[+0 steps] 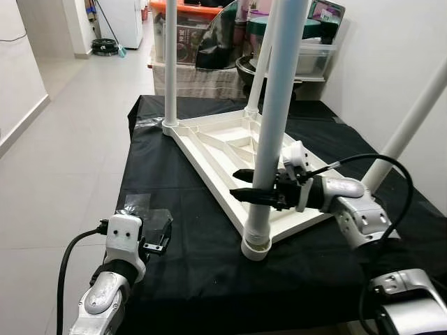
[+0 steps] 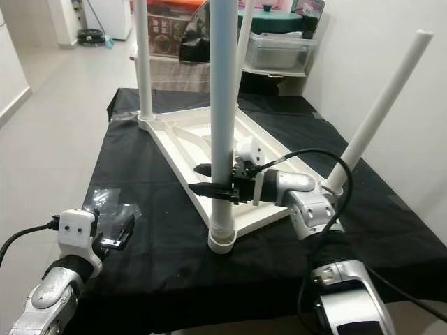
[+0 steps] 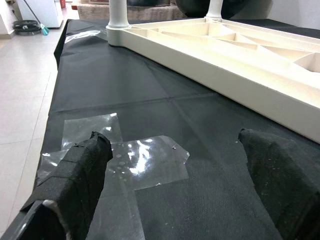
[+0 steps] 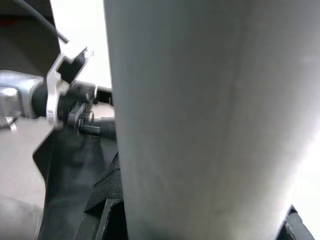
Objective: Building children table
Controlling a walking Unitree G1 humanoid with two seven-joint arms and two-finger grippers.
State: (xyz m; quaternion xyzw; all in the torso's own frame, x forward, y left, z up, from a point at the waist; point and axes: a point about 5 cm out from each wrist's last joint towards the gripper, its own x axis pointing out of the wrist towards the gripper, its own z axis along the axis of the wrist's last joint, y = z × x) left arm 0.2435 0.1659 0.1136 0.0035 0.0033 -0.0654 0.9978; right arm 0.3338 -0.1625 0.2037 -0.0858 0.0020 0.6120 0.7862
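Observation:
A white children's table top [image 1: 209, 143] lies upside down on a black-clothed work table [image 1: 188, 265]. White legs stand up from its corners: a near leg [image 1: 276, 105], a far-left leg [image 1: 170, 63] and a slanting right leg [image 2: 380, 112]. My right gripper [image 1: 235, 183] reaches in from the right, low on the near leg, with a black finger on each side of it. That leg [image 4: 200, 120] is very close in the right wrist view. My left gripper [image 1: 159, 234] rests open at the table's front left, over a clear plastic sheet [image 3: 125, 155].
Behind the work table stand storage boxes and household clutter [image 1: 209, 35]. Tiled floor [image 1: 63, 139] runs along the left, and a white wall [image 1: 377, 63] rises on the right. The near leg's socket [image 1: 256, 248] sits close to the cloth's front part.

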